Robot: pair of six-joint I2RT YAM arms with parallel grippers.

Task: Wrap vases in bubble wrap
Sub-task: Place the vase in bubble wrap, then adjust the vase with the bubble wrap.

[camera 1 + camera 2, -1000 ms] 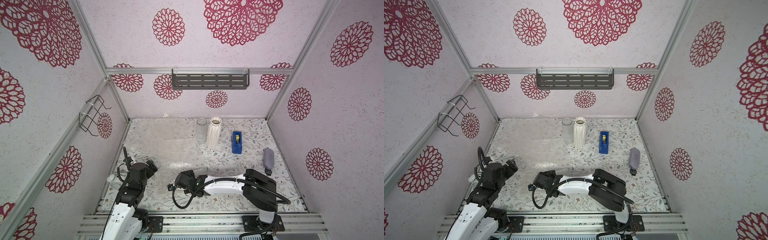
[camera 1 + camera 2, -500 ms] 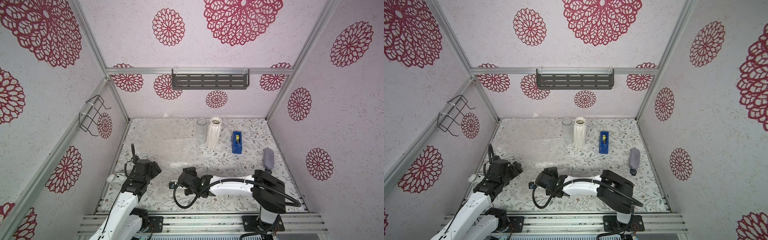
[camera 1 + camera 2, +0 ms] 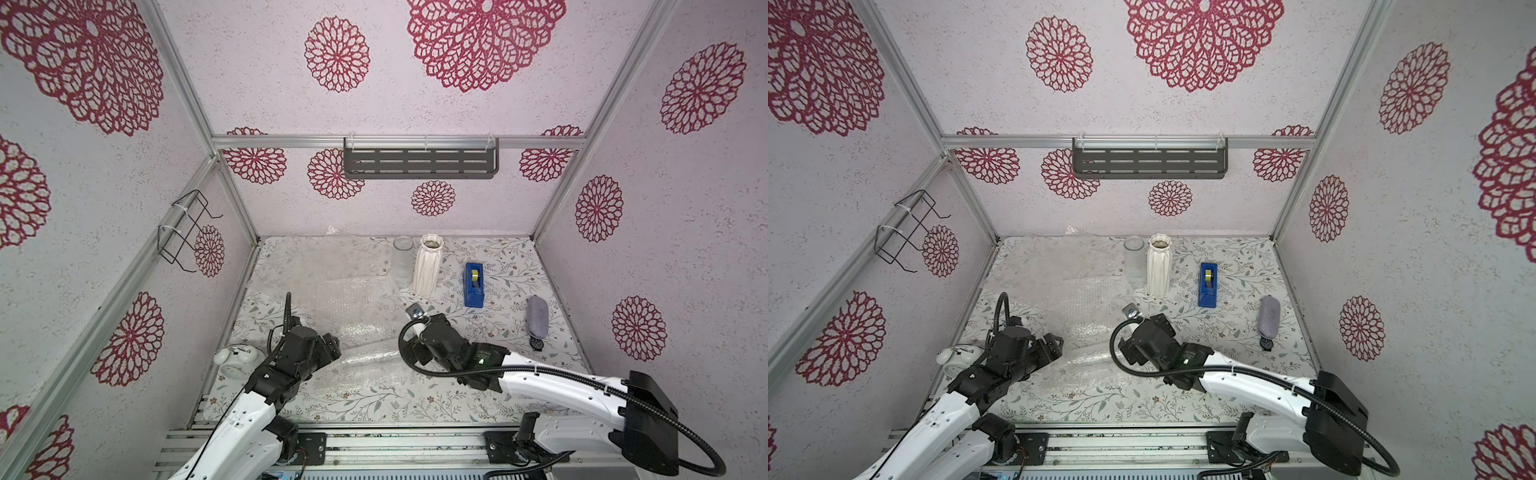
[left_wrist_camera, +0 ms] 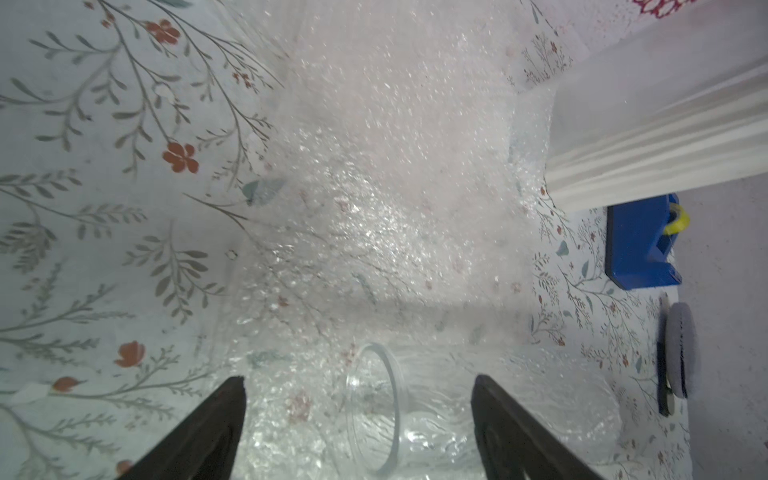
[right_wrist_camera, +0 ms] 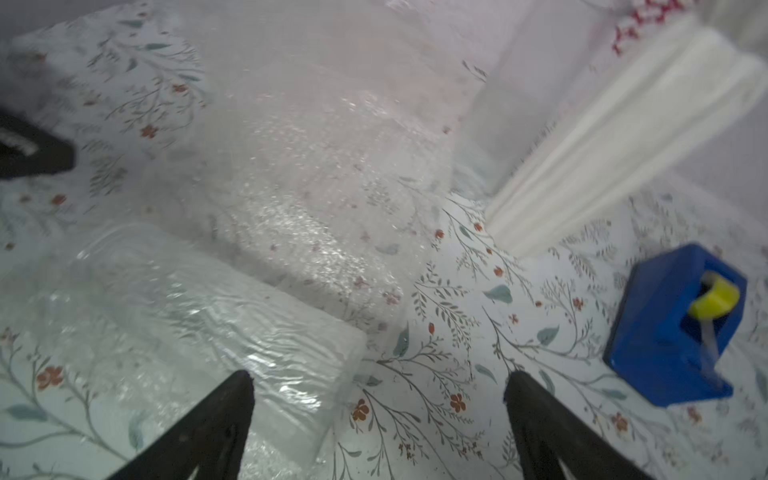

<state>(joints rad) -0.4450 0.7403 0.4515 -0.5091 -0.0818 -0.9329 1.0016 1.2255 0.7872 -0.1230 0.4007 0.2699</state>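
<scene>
**Lying vase pointed its mouth at my left side**

At lower left of the top views, the left arm's fingers (image 4: 199,428) stood wide apart and empty. Just to their right, the lying vase (image 3: 370,358) rested on the bubble wrap (image 3: 332,291). Its long axis ran left to right between the two arms, and its mouth rim sat framed between those fingers. Further right, the right arm's fingers (image 5: 212,432) were also spread and empty, but their gap lay mostly over bare tabletop (image 5: 436,340) beside the vase's base. I judged the left arm better placed to grasp.
</scene>
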